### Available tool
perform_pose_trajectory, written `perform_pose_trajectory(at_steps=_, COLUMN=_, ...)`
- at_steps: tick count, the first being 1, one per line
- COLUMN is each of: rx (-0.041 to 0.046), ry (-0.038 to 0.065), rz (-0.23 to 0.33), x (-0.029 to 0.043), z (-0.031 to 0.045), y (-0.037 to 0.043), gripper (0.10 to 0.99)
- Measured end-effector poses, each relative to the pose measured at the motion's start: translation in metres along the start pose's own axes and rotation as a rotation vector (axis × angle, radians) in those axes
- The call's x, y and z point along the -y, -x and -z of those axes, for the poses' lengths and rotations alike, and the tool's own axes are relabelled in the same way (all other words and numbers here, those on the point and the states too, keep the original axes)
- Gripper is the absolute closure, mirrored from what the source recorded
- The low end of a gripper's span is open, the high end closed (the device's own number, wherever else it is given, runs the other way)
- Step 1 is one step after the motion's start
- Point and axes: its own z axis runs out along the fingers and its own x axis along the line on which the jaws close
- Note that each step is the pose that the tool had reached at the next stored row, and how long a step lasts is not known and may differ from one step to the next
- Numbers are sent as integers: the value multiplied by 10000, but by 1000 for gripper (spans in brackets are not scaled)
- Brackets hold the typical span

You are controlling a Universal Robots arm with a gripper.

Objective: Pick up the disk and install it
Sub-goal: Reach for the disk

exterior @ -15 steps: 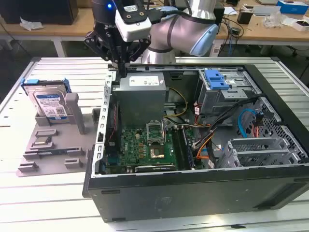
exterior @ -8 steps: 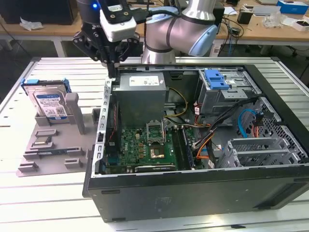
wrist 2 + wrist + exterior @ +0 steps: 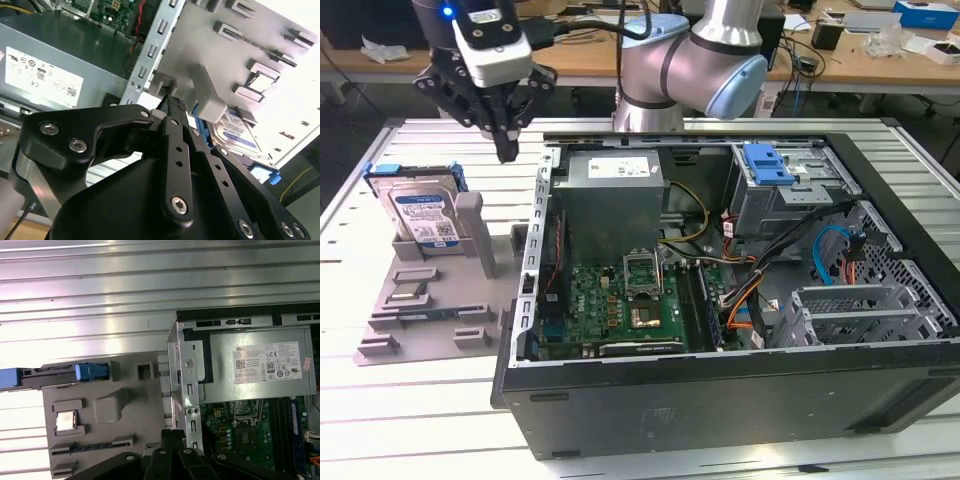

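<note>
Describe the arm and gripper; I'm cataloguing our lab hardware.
The arm is silver-grey tubing with a light-blue joint cap. The gripper is black, with screw-studded linked fingers, under a white block with a blue light.

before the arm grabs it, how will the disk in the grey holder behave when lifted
The disk is a metal slab in a blue bracket, so probably rigid and heavy for its size. Its metal faces look smooth, maybe slippery. It stands on edge in the grey holder, so a sideways push could tip it.
</note>
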Motion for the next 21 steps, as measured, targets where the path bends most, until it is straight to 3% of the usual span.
perform_pose_trajectory(at_steps=2, rx=1, ry=0, rz=-1, x=4, z=1, y=-52, gripper=980)
perform_pose_trajectory(at_steps=5, rx=0, ry=0, rz=0, x=17, z=5, y=-233, gripper=980)
perform_pose_trajectory(at_steps=21, rx=1, ry=1, rz=-1, x=55, z=14, y=-740, gripper=980)
